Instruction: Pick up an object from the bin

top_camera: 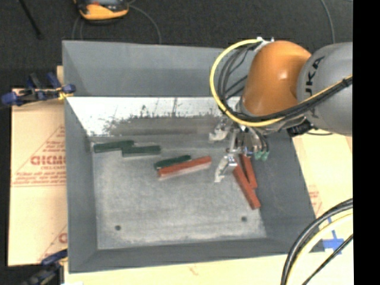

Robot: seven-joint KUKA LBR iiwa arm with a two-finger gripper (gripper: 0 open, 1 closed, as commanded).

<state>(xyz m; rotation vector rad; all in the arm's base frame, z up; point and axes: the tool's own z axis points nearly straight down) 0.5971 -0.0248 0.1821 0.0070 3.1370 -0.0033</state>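
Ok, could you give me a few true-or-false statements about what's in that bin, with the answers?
1. The tool is over the right side of the bin. True.
2. Red bars lie right by the tool. True.
3. The dark green bars lie at the view's lower right. False: they lie at the upper left.
4. A yellow ball sits mid-bin. False: a red bar and a green bar lie there, side by side.
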